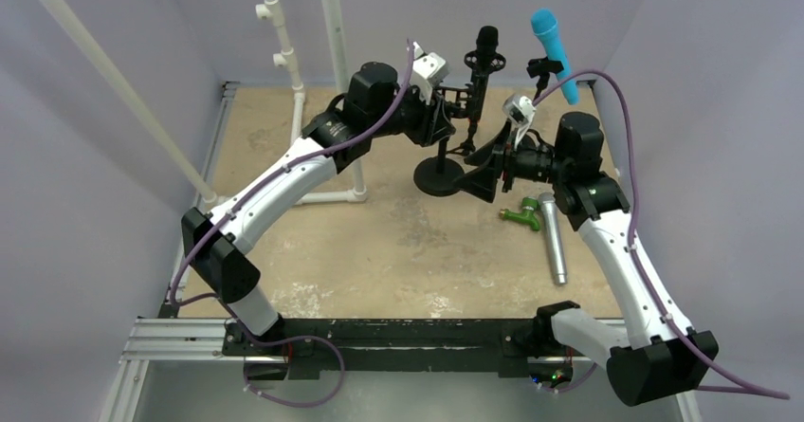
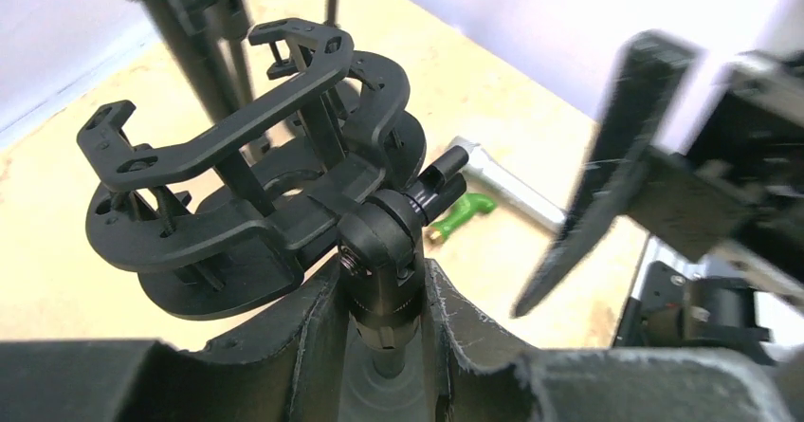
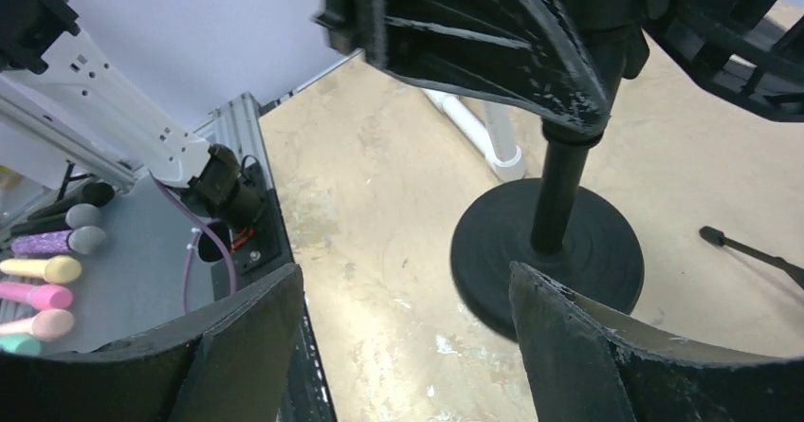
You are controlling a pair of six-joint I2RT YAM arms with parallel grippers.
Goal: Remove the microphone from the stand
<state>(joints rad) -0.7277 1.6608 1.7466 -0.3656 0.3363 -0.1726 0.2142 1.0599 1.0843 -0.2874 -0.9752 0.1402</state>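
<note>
The black stand (image 1: 438,175) has a round base and an empty shock mount (image 2: 237,185) at its top. My left gripper (image 1: 446,119) is shut on the stand's swivel joint (image 2: 381,251) just below the mount; in the left wrist view the gripper (image 2: 384,299) has one finger on each side of it. A silver microphone (image 1: 552,242) lies flat on the table to the right, next to a green piece (image 1: 521,216). Beside the stand's base (image 3: 550,251), my right gripper (image 1: 479,171) stands open and in the right wrist view this gripper (image 3: 408,337) holds nothing.
At the back of the table stand a black microphone (image 1: 486,47) and a blue microphone (image 1: 555,52) on their own stands. White pipes (image 1: 332,62) rise at the back left. Several coloured microphones (image 3: 43,270) lie on a grey surface off the table's edge.
</note>
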